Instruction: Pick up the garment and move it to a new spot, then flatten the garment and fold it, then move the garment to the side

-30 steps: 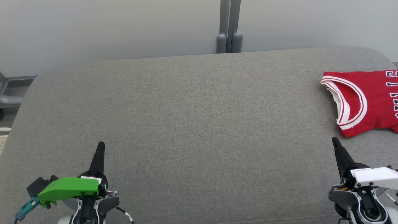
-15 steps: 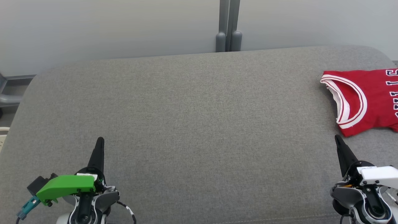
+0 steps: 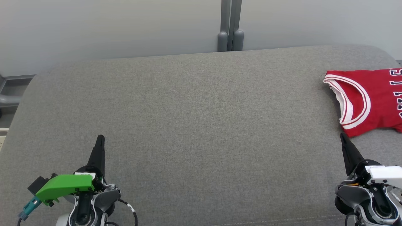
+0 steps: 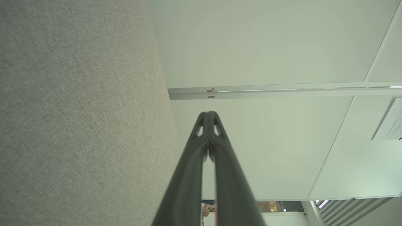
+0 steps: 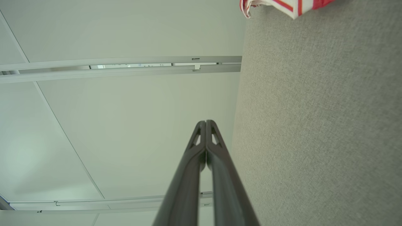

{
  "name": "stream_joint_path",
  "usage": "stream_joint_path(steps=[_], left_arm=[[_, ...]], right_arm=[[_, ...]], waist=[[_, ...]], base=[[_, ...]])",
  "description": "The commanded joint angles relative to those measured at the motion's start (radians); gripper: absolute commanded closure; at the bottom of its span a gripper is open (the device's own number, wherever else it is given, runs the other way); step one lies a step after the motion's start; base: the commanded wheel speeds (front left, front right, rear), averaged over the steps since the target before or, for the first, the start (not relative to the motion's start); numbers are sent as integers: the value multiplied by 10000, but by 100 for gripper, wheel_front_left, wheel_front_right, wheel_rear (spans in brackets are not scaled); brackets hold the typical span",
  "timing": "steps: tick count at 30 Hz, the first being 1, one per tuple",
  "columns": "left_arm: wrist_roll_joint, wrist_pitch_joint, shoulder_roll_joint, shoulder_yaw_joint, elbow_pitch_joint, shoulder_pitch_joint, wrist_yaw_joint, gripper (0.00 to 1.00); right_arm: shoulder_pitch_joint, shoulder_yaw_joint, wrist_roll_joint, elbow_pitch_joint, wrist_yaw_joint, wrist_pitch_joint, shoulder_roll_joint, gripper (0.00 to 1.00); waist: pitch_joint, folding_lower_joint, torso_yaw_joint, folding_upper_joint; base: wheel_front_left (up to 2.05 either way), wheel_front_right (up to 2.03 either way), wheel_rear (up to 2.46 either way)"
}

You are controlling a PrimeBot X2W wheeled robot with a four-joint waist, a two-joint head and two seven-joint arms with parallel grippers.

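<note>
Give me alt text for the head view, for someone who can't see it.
A red jersey with white trim lies on a grey cushion at the right edge, partly cut off. The left gripper and right gripper rest shut at the bottom corners, holding nothing.

This looks like an office or a partitioned test room, not a home. In the head view, plain pale wall panels (image 3: 110,28) run from ten to two o'clock, joined at twelve by a grey metal post (image 3: 230,25). A broad pad of grey woven fabric (image 3: 188,119) serves as the worktop. In the left wrist view an aluminium rail (image 4: 282,89) divides the panels. A printed notice (image 4: 391,121) hangs at three o'clock, and slats (image 4: 345,210) show at five.
</note>
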Motion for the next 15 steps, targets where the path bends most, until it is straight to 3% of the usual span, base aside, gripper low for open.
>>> stream_joint_path(steps=[1, 15], left_arm=[[-56, 30, 1, 49, -3, -144, -66, 100], [-59, 30, 3, 48, -4, -143, -55, 100]], right_arm=[[-55, -24, 61, 20, 4, 26, 16, 100], [-65, -69, 8, 22, 4, 55, 36, 100]], waist=[[0, 0, 0, 0], [0, 0, 0, 0]], base=[[0, 0, 0], [0, 0, 0]])
